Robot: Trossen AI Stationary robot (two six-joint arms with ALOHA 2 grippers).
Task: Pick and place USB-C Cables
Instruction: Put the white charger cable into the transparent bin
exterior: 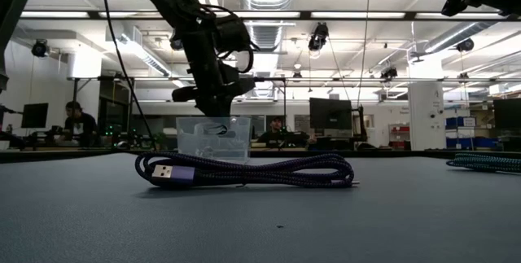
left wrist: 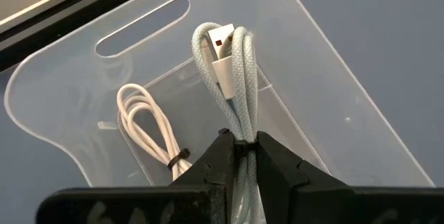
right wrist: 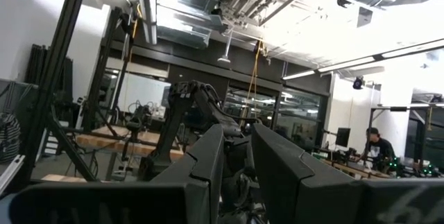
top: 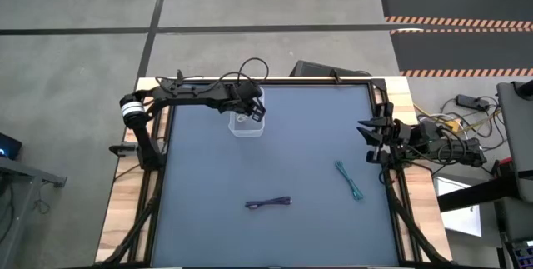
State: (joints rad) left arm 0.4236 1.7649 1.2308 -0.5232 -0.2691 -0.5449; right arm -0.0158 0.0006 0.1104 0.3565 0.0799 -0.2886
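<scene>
Clear plastic bin (top: 246, 126) sits at the table's far left-centre; left gripper (left wrist: 244, 148) hangs over it, fingers (left wrist: 208, 165) pinched nearly closed on a white braided USB-C cable (left wrist: 232, 64), bundle dangling above the bin. Second white cable (left wrist: 149, 123) lies coiled inside the bin. Dark purple cable (top: 268, 203) lies near the front centre, teal cable (top: 350, 180) further right. Right gripper (top: 371, 140) parked at the right table edge, fingers slightly apart, holding nothing.
</scene>
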